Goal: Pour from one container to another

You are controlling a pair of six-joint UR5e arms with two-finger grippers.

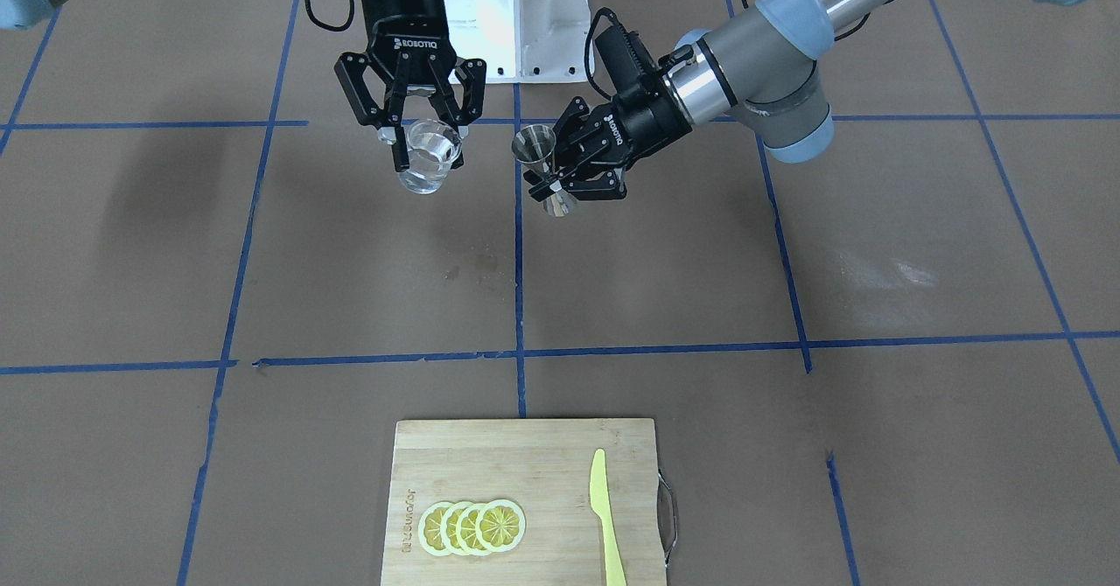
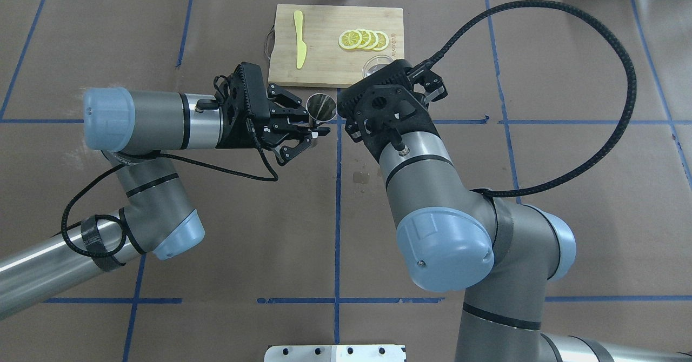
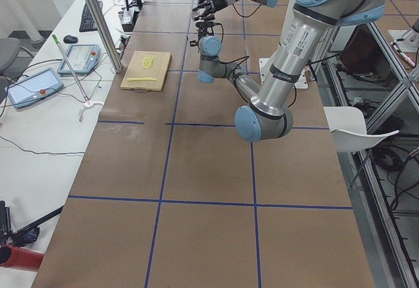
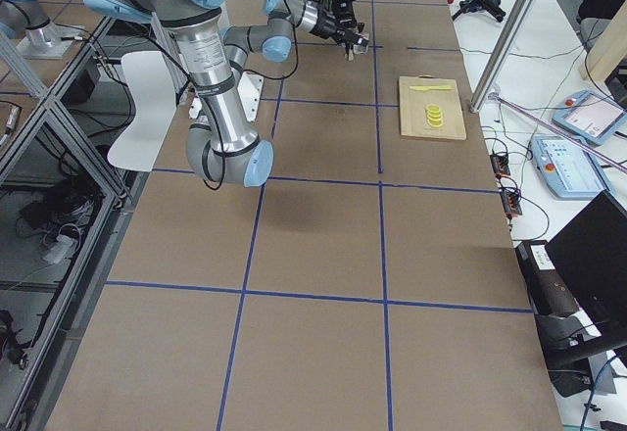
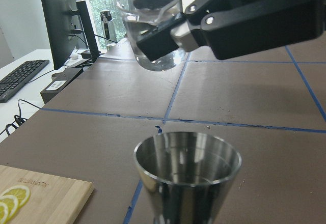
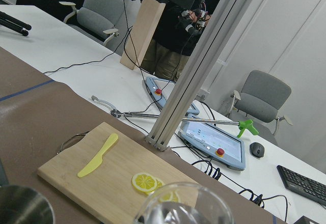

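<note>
My right gripper [image 1: 428,156] is shut on the clear glass cup [image 1: 430,159], held above the table with clear liquid in it and tipped slightly. To its side, my left gripper [image 1: 549,186] is shut on the waist of the silver hourglass jigger [image 1: 541,169], which stands upright with its mouth open upward. In the left wrist view the jigger [image 5: 186,172] fills the bottom, and the cup [image 5: 151,24] hangs higher and farther back, apart from it. From overhead, the jigger [image 2: 321,107] sits between both wrists, and the cup [image 2: 375,64] peeks out past the right wrist.
A wooden cutting board [image 1: 525,455] lies at the table's far edge from the robot, bearing several lemon slices [image 1: 472,526] and a yellow plastic knife [image 1: 605,516]. The white robot base [image 1: 535,17] stands behind the grippers. A person [image 6: 172,35] stands beyond the table.
</note>
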